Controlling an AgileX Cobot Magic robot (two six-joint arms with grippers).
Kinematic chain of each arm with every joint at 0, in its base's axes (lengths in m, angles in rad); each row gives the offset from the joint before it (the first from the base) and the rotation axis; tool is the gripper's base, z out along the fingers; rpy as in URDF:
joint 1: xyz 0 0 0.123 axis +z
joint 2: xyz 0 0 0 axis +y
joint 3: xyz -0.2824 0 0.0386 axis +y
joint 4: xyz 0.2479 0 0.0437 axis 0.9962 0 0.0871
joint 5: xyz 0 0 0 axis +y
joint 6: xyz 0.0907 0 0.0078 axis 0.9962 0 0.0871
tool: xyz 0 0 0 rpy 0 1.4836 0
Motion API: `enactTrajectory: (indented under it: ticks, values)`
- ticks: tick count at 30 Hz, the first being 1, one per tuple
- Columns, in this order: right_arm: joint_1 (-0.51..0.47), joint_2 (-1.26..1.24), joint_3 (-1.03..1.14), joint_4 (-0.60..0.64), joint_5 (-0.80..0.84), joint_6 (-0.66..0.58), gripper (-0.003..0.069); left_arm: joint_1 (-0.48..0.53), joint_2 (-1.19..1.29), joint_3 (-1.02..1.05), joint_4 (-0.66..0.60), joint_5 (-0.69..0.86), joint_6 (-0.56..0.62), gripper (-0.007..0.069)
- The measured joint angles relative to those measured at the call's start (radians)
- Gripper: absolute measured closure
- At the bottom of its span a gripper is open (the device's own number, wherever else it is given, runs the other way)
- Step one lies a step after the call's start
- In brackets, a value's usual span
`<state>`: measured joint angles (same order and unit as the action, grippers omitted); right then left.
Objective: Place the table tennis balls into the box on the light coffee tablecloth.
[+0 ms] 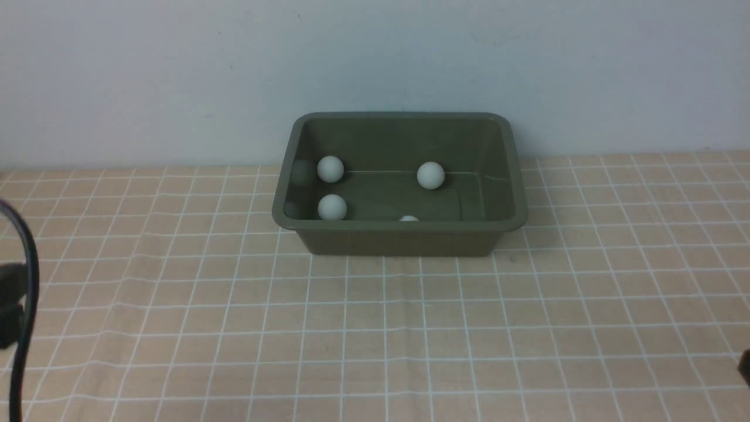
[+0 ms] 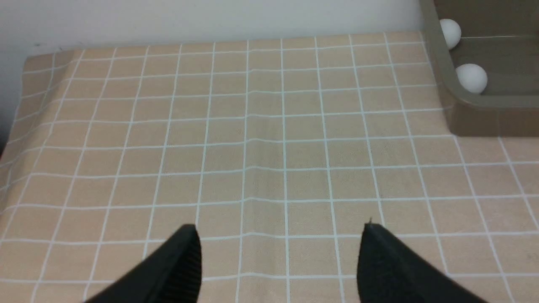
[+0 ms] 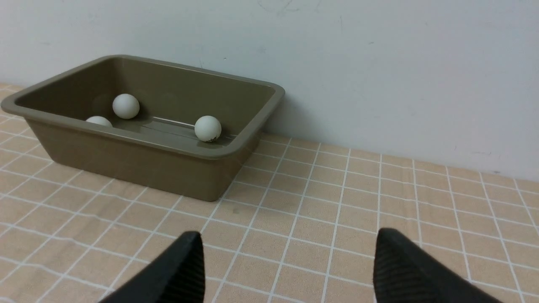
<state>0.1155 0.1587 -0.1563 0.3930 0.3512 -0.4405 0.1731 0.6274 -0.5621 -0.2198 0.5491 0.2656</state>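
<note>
The olive-green box (image 1: 398,225) stands on the light coffee tablecloth (image 1: 375,328) near the back wall. Several white table tennis balls lie inside it: one at the back left (image 1: 330,169), one at the back right (image 1: 430,175), one at the front left (image 1: 332,207), and one half hidden behind the front rim (image 1: 409,218). My left gripper (image 2: 280,229) is open over bare cloth, to the left of the box (image 2: 446,80), nothing between its fingers. My right gripper (image 3: 287,235) is open and empty too, over cloth to the right of the box (image 3: 126,155).
A pale wall (image 1: 176,76) rises directly behind the box. A black cable and part of the left arm (image 1: 17,293) show at the front view's left edge. The cloth wrinkles and ends at its far left edge (image 2: 25,84).
</note>
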Motion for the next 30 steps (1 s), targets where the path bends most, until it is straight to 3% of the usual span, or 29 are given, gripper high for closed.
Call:
enactTrajectory:
  ticks: [5, 9, 17, 30]
  values:
    - [0.0, 0.0, 0.0, 0.0, 0.0, 0.0, 0.0169, -0.028, -0.18, 0.169, -0.003, -0.095, 0.0, 0.0209]
    - [0.0, 0.0, 0.0, 0.0, 0.0, 0.0, 0.0169, -0.086, -0.321, 0.24, 0.017, -0.115, 0.012, 0.0209]
    - [0.0, 0.0, 0.0, 0.0, 0.0, 0.0, 0.0169, -0.101, -0.521, 0.336, 0.05, -0.115, 0.018, 0.0209]
    - [0.0, 0.0, 0.0, 0.0, 0.0, 0.0, 0.0169, -0.119, -0.64, 0.469, 0.054, -0.08, -0.014, 0.0209]
